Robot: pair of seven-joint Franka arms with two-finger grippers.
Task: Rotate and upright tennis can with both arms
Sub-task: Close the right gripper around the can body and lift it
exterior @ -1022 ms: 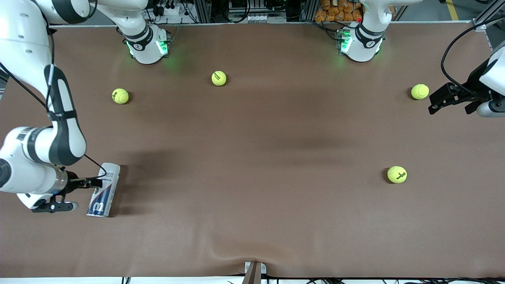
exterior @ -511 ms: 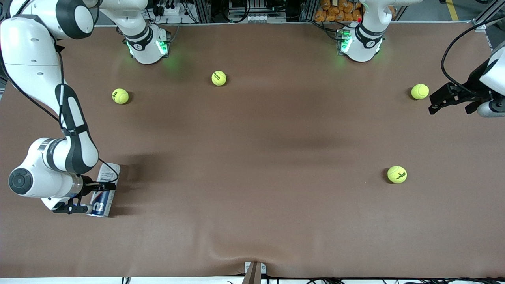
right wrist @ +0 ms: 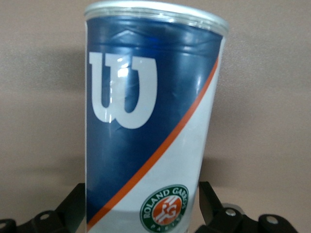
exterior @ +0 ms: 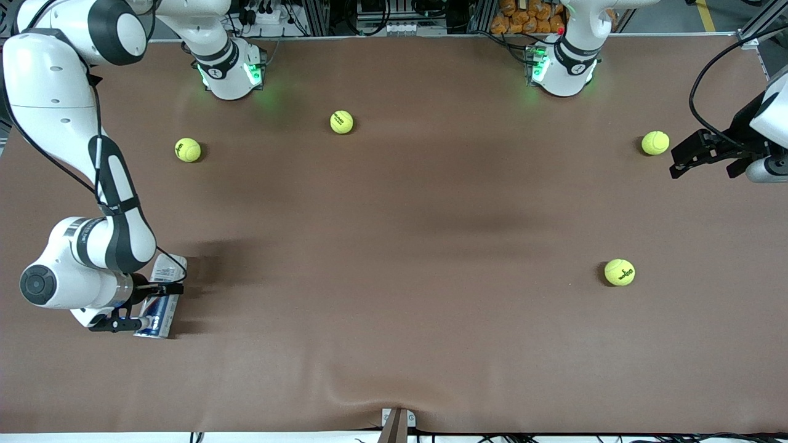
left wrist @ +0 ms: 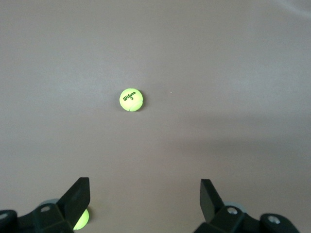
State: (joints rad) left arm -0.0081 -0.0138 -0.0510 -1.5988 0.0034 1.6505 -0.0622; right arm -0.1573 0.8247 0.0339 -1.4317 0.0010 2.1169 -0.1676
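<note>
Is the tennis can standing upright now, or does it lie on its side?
On its side: the tennis can lies lengthwise on the table, the right gripper astride it.

A glossy plastic-looking can (right wrist: 150, 126) with a silvery rim (right wrist: 155, 12) lies on a matt brown cloth-like table cover (exterior: 394, 246), faintly wrinkled. Fuzzy felt balls (exterior: 619, 272) rest nearby. The arms (exterior: 43, 92) show smooth white shells; matt black grippers (left wrist: 143, 201).

robotics lab | brown table (exterior: 394, 246) | framing, cables (exterior: 394, 18)
</note>
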